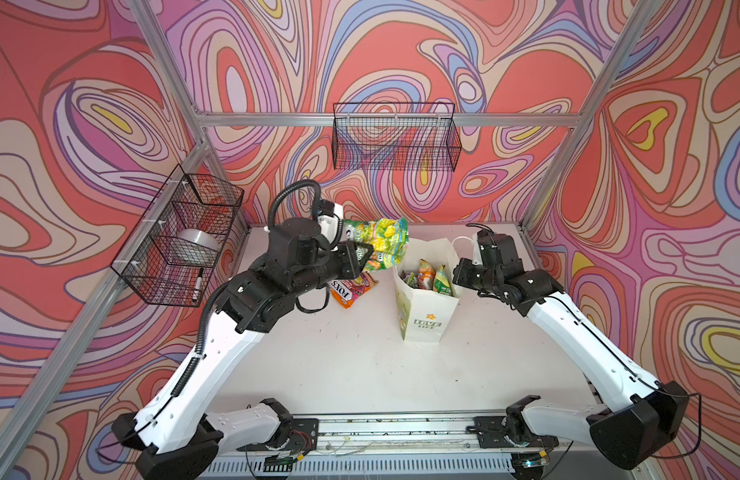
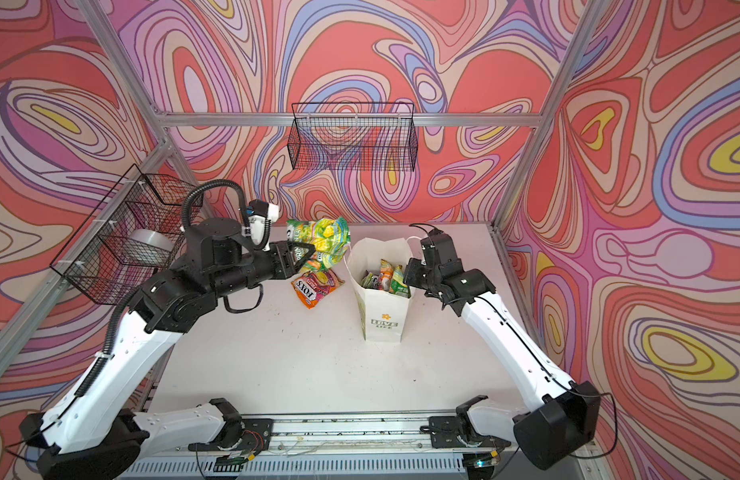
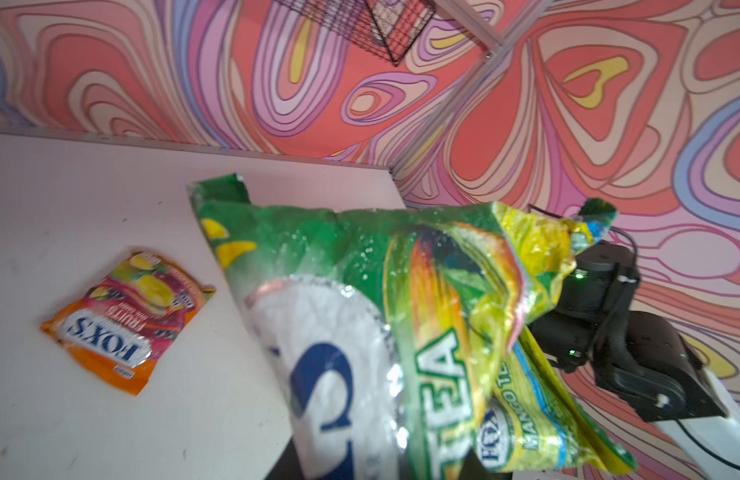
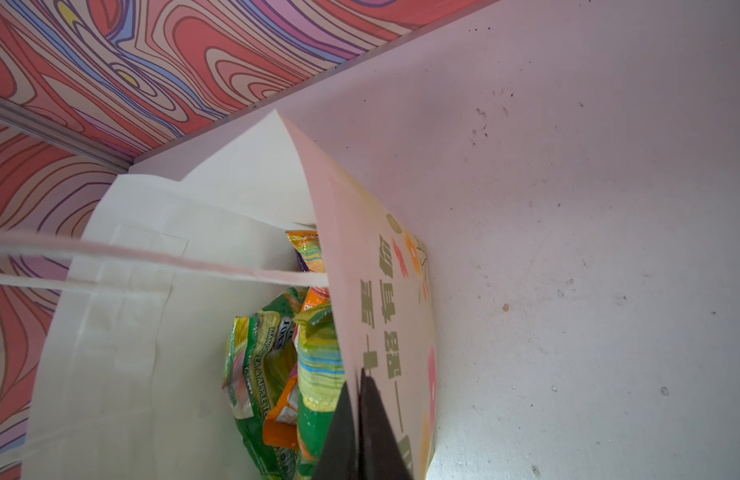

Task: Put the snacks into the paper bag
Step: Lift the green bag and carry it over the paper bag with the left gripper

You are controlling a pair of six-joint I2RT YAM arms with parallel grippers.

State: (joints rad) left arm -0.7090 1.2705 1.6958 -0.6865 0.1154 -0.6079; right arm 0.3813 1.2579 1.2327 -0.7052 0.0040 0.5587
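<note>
My left gripper [image 1: 362, 258] [image 2: 305, 254] is shut on two green tea packets [image 1: 381, 241] [image 2: 323, 239] [image 3: 360, 270], held in the air just left of the paper bag's mouth; the packets hide its jaws in the left wrist view. One orange FOX'S packet [image 1: 351, 291] [image 2: 316, 289] [image 3: 123, 320] lies flat on the table below them. The white paper bag [image 1: 426, 322] [image 2: 383, 326] [image 4: 123, 332] stands upright and open, with several snacks [image 1: 427, 277] [image 4: 277, 365] inside. My right gripper [image 1: 460, 275] [image 2: 410, 275] [image 4: 358, 399] is shut on the bag's right wall at the rim.
A black wire basket [image 1: 395, 137] hangs on the back wall. Another wire basket [image 1: 181, 237] on the left wall holds a tape roll and a marker. The bag's cord handle [image 4: 152, 266] crosses the opening. The table [image 1: 339, 365] ends at the walls behind and on both sides.
</note>
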